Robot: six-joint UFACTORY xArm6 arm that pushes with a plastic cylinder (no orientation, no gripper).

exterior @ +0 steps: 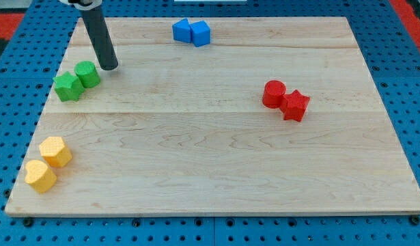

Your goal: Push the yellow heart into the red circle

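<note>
Two yellow blocks lie near the view's bottom left corner of the wooden board: one (pixel 56 151) above and one (pixel 40 175) just below it. I cannot tell which of them is the heart. The red circle (pixel 273 93) sits at the view's right of centre, touching a red star (pixel 296 105) on its lower right. My tip (pixel 109 67) is at the view's upper left, far from the yellow blocks and the red circle, just to the upper right of a green circle (pixel 87 74).
A green star (pixel 68 87) touches the green circle on its lower left. A blue triangle-like block (pixel 182 29) and a blue cube (pixel 200 33) sit together at the view's top centre. The board's edge (pixel 210 213) runs along the bottom.
</note>
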